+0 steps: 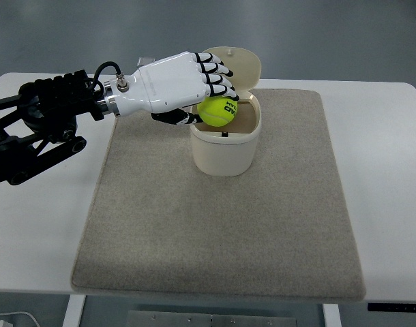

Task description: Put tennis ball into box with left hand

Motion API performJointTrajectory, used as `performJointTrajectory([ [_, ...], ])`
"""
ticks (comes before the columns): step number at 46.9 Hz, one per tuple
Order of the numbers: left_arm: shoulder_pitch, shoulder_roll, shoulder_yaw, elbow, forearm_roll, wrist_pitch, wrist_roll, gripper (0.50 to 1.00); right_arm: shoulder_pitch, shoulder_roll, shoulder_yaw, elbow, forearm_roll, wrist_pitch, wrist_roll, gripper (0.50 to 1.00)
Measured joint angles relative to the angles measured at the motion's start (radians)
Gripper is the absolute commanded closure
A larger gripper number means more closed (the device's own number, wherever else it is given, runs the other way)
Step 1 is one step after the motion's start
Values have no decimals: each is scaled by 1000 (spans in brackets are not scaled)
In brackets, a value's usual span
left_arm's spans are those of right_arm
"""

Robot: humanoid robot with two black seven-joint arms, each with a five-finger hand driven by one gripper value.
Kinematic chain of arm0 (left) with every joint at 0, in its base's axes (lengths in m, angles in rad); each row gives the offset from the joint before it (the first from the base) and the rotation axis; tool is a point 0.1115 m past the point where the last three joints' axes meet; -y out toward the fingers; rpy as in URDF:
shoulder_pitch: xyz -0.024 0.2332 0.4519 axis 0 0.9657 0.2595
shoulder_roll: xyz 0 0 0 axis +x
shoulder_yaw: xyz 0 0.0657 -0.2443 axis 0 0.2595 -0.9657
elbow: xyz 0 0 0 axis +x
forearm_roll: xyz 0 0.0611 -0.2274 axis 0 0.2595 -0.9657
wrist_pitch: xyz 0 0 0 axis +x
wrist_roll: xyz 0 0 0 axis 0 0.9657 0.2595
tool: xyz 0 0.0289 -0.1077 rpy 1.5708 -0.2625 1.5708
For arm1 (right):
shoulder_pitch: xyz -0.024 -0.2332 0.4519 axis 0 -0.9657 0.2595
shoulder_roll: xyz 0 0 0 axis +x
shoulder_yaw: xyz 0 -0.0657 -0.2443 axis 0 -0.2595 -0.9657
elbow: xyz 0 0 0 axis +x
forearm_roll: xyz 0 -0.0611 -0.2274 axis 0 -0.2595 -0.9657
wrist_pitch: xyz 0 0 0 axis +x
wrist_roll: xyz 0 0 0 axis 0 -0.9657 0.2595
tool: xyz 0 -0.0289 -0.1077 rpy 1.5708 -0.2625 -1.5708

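A grey floor (71,34) fills the top of the scene behind a white table (385,136), which runs nearly the full width of the top view and carries a large beige-grey mat (215,231) laid across its middle, the mat's near edge close to the table's front rim. On the far part of that mat stands a cream box (221,151), rounded at the corners, its hinged lid (239,63) swung up and back so the mouth is open toward the camera. My black left arm (37,126) comes in from the left edge, jointed and cabled, ending at a metal wrist collar and my white left hand (187,88), which reaches over the mat's far left corner to the box's rim. My hand is closed around the tennis ball (217,111): the black-jointed fingers (218,78) curl over its top and far side, and the dark thumb (174,117) presses in from below on the near left. The yellow-green ball, with dark lettering on its face, sits directly above the open mouth of the box, at the left side of the opening and about level with the rim, held clear of the box floor. My right arm does not appear anywhere in the top view.
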Motion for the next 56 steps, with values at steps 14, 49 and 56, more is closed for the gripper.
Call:
performJointTrajectory([
  [14, 8, 6, 2, 10, -39, 0, 0, 534, 0, 0, -1, 0, 0, 0, 0, 562],
  [49, 16, 156, 15, -38, -347, -2, 0, 508, 0, 0, 0, 0, 0, 0, 0, 560],
  [56, 27, 213, 13, -50, -507, -3, 0, 508, 0, 0, -1, 0, 0, 0, 0, 562],
])
